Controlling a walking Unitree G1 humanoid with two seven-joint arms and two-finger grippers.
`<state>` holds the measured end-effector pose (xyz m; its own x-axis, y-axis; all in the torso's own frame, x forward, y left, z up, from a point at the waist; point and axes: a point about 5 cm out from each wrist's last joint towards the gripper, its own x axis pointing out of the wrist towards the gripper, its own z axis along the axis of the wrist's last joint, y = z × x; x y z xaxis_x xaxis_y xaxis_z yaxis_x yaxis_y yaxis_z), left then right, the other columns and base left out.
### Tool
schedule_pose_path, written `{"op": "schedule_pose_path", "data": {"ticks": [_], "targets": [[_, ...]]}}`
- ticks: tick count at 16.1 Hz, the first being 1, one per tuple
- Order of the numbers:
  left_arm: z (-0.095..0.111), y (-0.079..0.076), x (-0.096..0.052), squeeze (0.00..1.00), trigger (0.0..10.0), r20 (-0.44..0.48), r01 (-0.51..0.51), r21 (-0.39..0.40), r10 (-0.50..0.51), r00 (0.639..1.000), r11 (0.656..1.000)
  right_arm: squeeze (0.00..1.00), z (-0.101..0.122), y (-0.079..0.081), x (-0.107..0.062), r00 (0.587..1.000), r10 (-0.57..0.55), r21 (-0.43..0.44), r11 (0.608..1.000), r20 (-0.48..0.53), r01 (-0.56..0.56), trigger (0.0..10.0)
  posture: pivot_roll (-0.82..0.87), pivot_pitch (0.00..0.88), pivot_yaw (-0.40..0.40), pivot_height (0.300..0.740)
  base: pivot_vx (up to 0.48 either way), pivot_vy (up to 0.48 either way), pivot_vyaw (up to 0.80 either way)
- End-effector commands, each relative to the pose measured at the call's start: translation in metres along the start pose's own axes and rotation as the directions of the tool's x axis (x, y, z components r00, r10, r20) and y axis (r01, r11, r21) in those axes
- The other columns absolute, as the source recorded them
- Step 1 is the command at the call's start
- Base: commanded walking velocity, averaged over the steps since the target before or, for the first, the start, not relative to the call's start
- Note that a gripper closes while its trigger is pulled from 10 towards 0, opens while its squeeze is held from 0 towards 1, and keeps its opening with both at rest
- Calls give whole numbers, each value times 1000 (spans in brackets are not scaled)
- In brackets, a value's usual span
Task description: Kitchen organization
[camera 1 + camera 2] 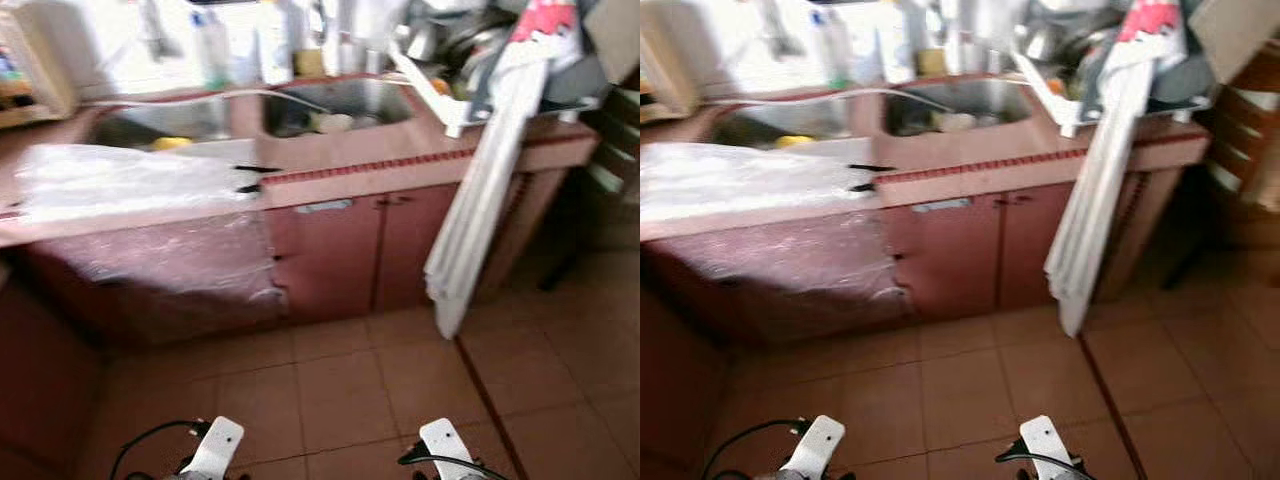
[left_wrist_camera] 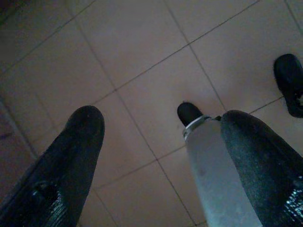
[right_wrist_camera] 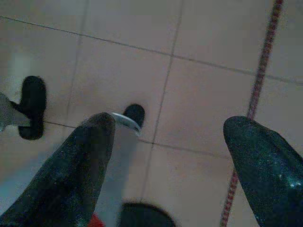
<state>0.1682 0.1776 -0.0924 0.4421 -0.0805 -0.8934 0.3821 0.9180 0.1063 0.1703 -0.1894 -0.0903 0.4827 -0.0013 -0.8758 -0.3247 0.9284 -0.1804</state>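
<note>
A reddish kitchen counter (image 1: 400,150) with a double sink (image 1: 245,115) stands ahead of me. A yellow item (image 1: 172,143) lies in the left basin and a pale dish (image 1: 335,122) in the right one. Bottles (image 1: 215,45) line the back edge, and piled dishes (image 1: 460,40) crowd the right end. Both arms hang low, their wrists (image 1: 215,445) (image 1: 445,440) at the picture's bottom edge. My left gripper (image 2: 161,120) and right gripper (image 3: 169,124) are open over the tiled floor, holding nothing.
Clear plastic sheet (image 1: 120,180) covers the counter's left part and drapes down its front. A long white folded thing (image 1: 480,200) leans against the counter's right end, reaching the floor. Cabinet doors (image 1: 330,250) are closed. Tiled floor (image 1: 350,390) lies between me and the counter.
</note>
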Motion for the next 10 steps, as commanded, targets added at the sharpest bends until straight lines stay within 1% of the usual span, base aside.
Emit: {"op": "schedule_pose_path", "data": {"ticks": [1, 6, 10], "targets": [[-6, 5, -1, 0, 10000, -15, -17, -5, 17, 1000, 1000, 0, 3, 3, 0, 1000, 2, -10, 1000, 11, -2, 10000, -100, 3, 76, 740, 0, 0, -619], [-14, 9, -3, 0, 10000, -31, -22, -4, 22, 999, 1000, 0, 1, 4, 0, 1000, 5, -20, 1000, 6, -5, 10000, -100, 7, 73, 740, 0, 0, -672], [-18, 13, -5, 0, 10000, -43, -28, 4, 28, 999, 1000, 0, 3, 7, 1, 1000, 13, -25, 1000, 9, -13, 10000, -92, 8, 79, 740, 278, 0, -716]]}}
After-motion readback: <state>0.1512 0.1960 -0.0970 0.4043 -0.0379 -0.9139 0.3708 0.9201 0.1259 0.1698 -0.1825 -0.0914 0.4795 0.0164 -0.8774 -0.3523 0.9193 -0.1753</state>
